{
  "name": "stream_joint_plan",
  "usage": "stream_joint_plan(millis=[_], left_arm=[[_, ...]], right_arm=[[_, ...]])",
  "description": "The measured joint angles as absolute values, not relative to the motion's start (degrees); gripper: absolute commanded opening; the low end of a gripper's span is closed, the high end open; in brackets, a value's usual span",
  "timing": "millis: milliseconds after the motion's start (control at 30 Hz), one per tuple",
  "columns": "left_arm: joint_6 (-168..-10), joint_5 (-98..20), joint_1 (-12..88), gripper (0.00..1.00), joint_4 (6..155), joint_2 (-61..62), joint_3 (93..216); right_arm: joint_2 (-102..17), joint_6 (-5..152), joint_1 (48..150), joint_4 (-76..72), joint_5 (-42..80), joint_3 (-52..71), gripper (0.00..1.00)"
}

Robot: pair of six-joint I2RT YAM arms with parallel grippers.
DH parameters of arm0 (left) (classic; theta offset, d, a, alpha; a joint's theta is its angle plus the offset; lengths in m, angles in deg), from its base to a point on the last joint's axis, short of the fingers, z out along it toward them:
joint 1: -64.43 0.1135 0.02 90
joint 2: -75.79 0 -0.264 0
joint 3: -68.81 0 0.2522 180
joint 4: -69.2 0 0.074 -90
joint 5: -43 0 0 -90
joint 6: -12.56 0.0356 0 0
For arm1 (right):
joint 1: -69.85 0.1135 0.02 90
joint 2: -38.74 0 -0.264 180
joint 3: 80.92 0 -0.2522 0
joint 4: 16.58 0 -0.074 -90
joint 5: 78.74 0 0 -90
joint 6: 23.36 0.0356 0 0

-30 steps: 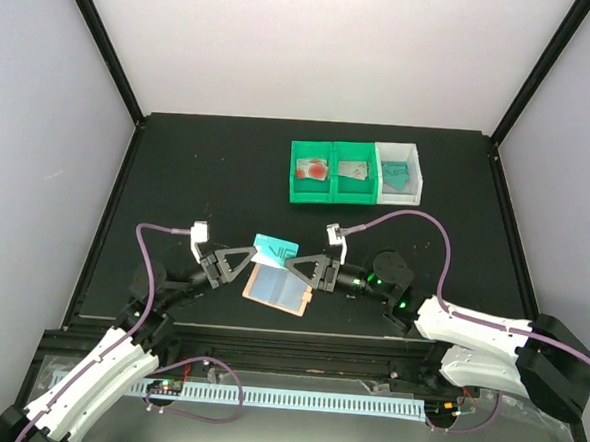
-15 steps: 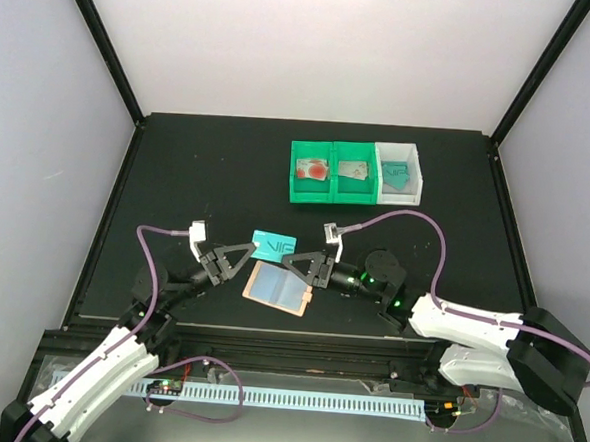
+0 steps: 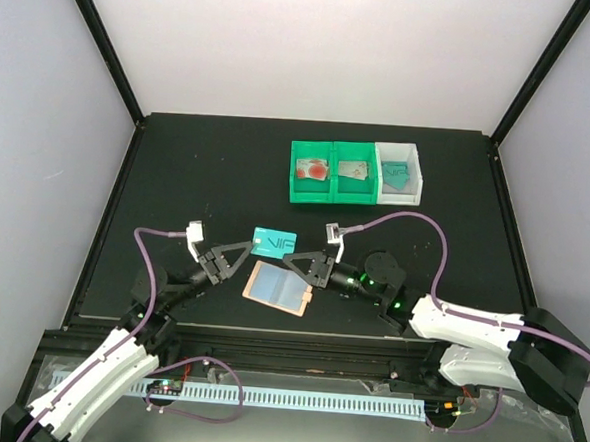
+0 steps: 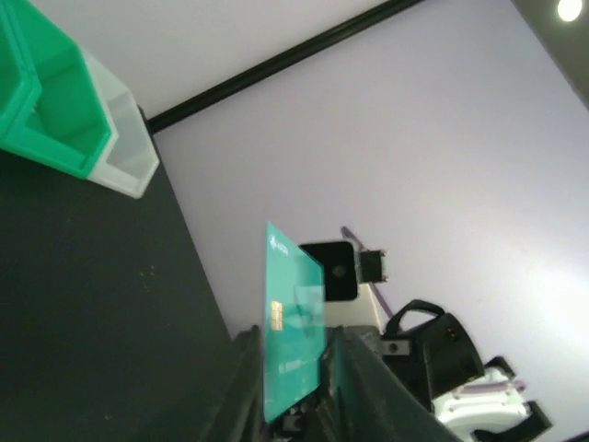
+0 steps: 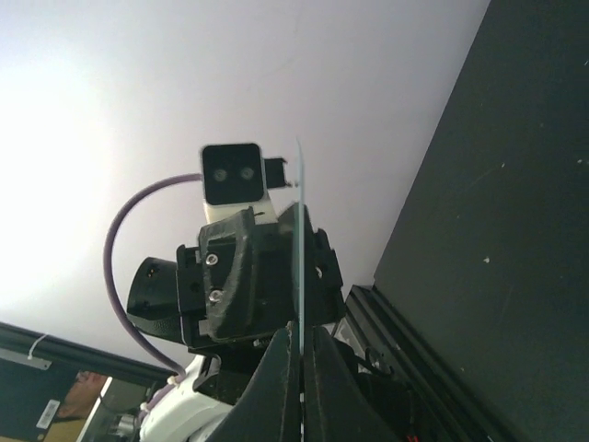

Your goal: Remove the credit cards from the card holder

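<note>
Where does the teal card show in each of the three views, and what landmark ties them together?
Top external: teal card near the picture's centre, just above the holder.
Left wrist: card low centre, face showing, between the fingers.
Right wrist: card centre, edge-on as a thin line running down between the fingers.
Shared landmark: the black table, in all three views.

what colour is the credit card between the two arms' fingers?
The credit card is teal with pale lettering; clearest in left wrist view.

Left end effector (image 3: pixel 247 251) and right end effector (image 3: pixel 294 260) tip-to-tip, near closed.
</note>
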State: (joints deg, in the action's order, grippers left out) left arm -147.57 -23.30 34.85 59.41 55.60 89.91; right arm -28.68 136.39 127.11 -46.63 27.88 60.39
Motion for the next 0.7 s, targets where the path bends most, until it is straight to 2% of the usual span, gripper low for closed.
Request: stream_joint_plan(millis=[67,100,267,300,333,533,700], left_arm=[[-147.2,-23.4,34.8,0.61,60.1,55.8,89.9],[-147.0,-23.4,34.8,0.7,60.9,56.1,89.9],[-143.5,-23.9,34.8,0.89,68.0,57.7,91.5],[-142.4,-23.9,34.8,0.96,69.7,57.8,92.3],[-141.3,-24.0,34.8,0.99,70.8,57.9,92.9],[-132.7,-25.7,34.8,0.99,82.1,56.8,99.5],[-127.2,-26.3,34.8,0.99,89.3,52.3,103.2]], right_arm=[[-27.4,135.8,127.1,-45.1,26.9,60.4,0.01],[-26.7,135.5,127.1,-44.3,26.5,60.4,0.01],[-22.8,131.3,127.0,-37.3,24.0,59.9,0.01],[-22.2,130.5,127.0,-36.0,23.6,59.8,0.01],[-21.6,129.4,126.9,-34.6,23.2,59.5,0.01],[-19.0,121.3,125.0,-18.2,18.9,52.2,0.01],[-15.4,115.8,117.8,-8.6,16.8,51.4,0.01]])
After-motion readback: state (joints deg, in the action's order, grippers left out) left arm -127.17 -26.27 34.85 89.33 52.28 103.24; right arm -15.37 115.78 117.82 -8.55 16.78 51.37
